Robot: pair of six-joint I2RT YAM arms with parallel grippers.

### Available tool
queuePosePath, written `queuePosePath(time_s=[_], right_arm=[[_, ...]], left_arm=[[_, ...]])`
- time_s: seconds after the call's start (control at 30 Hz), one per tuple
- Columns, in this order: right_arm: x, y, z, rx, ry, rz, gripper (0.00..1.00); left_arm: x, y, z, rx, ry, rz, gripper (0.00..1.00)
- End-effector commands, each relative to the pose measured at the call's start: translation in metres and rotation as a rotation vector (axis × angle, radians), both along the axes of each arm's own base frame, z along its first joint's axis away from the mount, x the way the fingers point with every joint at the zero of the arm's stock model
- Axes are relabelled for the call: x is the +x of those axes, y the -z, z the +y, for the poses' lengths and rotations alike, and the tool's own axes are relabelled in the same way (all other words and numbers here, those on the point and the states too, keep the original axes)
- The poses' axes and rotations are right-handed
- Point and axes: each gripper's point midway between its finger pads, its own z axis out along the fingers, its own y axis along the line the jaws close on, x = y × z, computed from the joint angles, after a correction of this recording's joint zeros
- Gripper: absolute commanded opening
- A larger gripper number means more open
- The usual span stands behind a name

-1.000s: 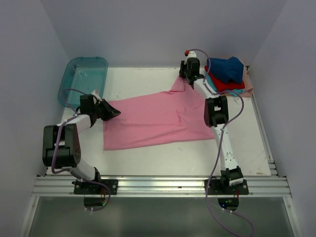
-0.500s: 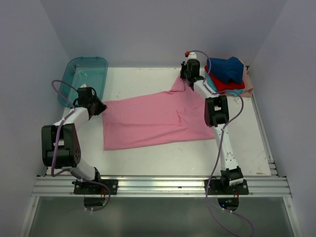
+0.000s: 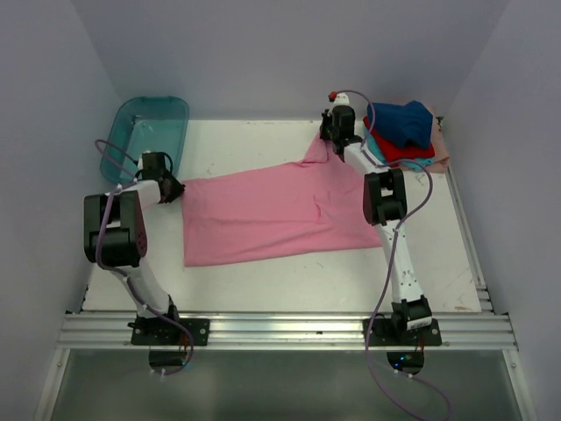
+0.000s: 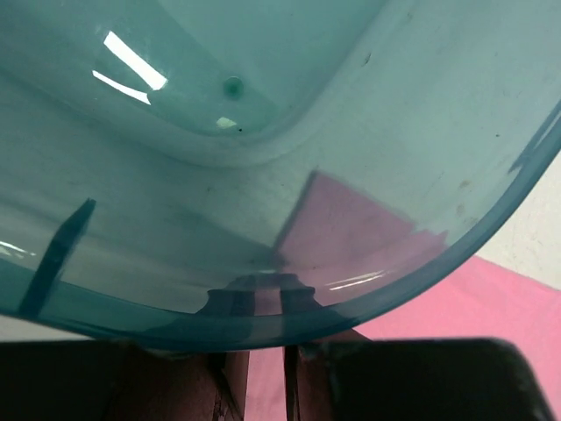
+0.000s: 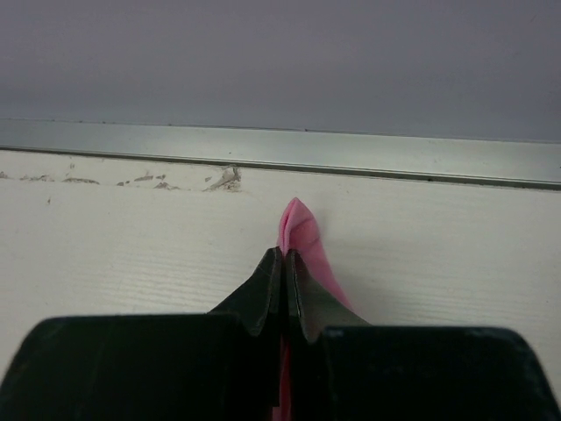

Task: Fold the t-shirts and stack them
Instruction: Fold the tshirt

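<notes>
A pink t-shirt (image 3: pixel 272 215) lies spread flat mid-table. My right gripper (image 3: pixel 333 147) is at its far corner. The right wrist view shows that gripper (image 5: pixel 282 254) shut on a pinch of the pink t-shirt (image 5: pixel 302 230), which pokes out past the tips. My left gripper (image 3: pixel 173 189) sits at the shirt's left corner, beside the tub. In the left wrist view its jaws (image 4: pixel 267 351) stand a narrow gap apart with pink cloth (image 4: pixel 491 298) showing in the gap. Whether they pinch it is unclear. The tub's rim hides the fingertips.
The translucent teal tub (image 3: pixel 180 110) stands at the back left and fills most of the left wrist view (image 4: pixel 263 105). At the back right is a pile of t-shirts: navy (image 3: pixel 403 121) on top, red (image 3: pixel 399 153), teal (image 3: pixel 377 140) and peach (image 3: pixel 441 153).
My left gripper has drawn back leftward from over the shirt's corner to its edge by the tub, and it has come down. The shirt and right arm look unmoved.
</notes>
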Motion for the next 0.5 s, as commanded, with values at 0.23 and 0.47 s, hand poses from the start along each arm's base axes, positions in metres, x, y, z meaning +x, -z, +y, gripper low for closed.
queuePosePath(time_s=[0.23, 0.47], right_arm=[[0.0, -0.034, 0.001, 0.011, -0.005, -0.039, 0.0], [0.0, -0.035, 0.002, 0.011, -0.005, -0.041, 0.0]], left_arm=[[0.024, 0.027, 0.023, 0.012, -0.014, -0.017, 0.22], [0.032, 0.024, 0.015, -0.03, 0.026, -0.047, 0.29]])
